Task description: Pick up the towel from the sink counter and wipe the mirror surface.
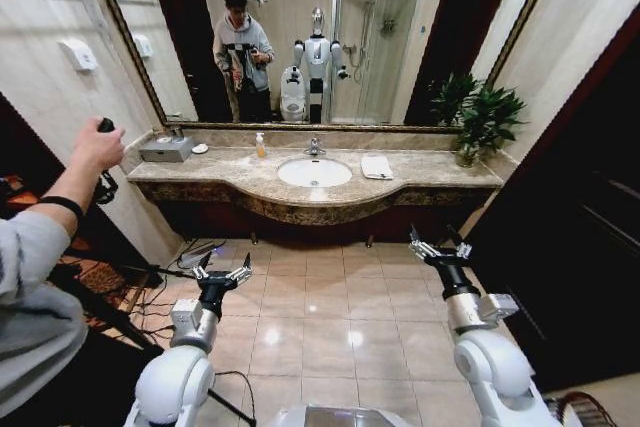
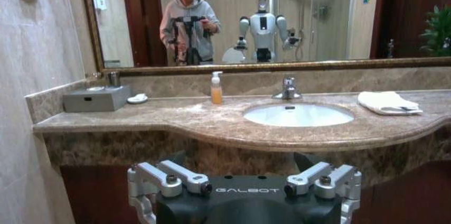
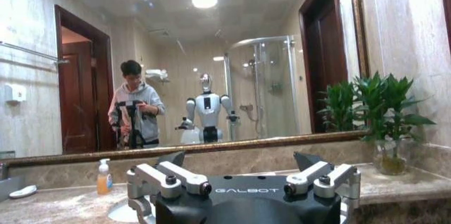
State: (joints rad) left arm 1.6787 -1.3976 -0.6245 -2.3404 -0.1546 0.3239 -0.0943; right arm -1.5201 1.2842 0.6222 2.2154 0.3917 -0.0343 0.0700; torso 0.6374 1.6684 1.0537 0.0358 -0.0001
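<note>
The white towel (image 1: 377, 166) lies folded on the sink counter (image 1: 230, 179), right of the oval basin (image 1: 314, 172); in the left wrist view the towel (image 2: 387, 102) is at the counter's (image 2: 141, 121) far end past the basin (image 2: 297, 114). The big bronze-framed mirror (image 1: 330, 27) rises behind the counter and also fills the wall in the wrist views as mirror (image 2: 282, 18) and mirror (image 3: 211, 76). My left gripper (image 1: 222, 272) (image 2: 243, 182) and right gripper (image 1: 440, 245) (image 3: 243, 182) are both open and empty, held over the tiled floor well short of the counter.
On the counter stand a soap bottle (image 1: 260, 146), a grey box (image 1: 165, 149) with a soap dish (image 1: 200, 148) beside it, and a potted plant (image 1: 480, 117) at the right end. Cables (image 1: 165, 292) and a tripod lie on the floor at left. A dark door (image 1: 590, 197) bounds the right.
</note>
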